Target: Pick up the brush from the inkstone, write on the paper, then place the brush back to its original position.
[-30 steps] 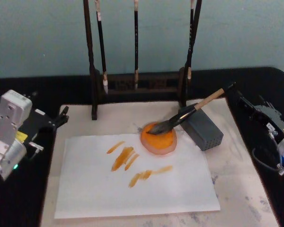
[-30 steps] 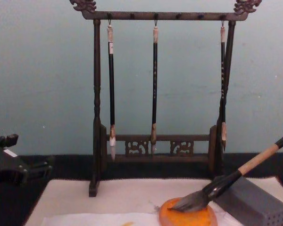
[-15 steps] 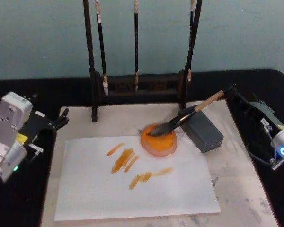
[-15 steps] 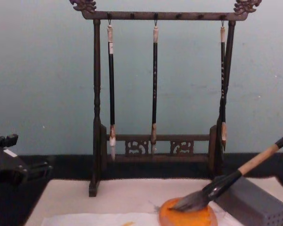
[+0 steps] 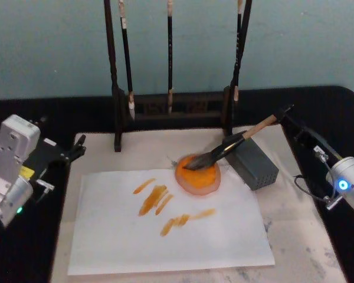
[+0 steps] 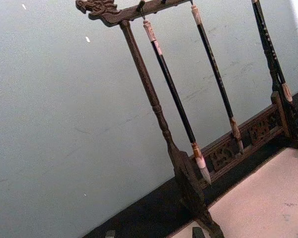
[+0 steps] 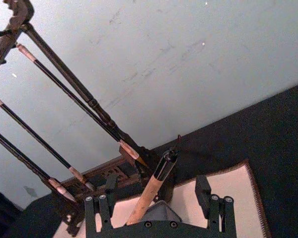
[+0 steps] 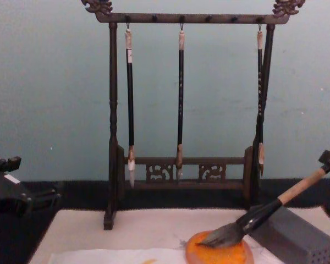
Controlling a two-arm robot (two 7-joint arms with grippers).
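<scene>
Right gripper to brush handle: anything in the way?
Nothing visible. The right gripper is open around the brush at its black handle end, with gaps on both sides. The grey perforated block supports the handle from below, out of the closing path. The left gripper sits parked off the mat's left edge.

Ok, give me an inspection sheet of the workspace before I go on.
Surface: beige mat on a black table; white paper carries orange strokes.
Job's things: brush lies with its bristles in the inkstone, leaning across the grey block.
Clutter: rack with three thin brushes hanging.
Grippers: right gripper open, fingers on either side of the brush's handle end; left gripper parked off the mat's left edge.
Cables: thin cable looping by the right wrist.
Surroundings: teal wall.
</scene>
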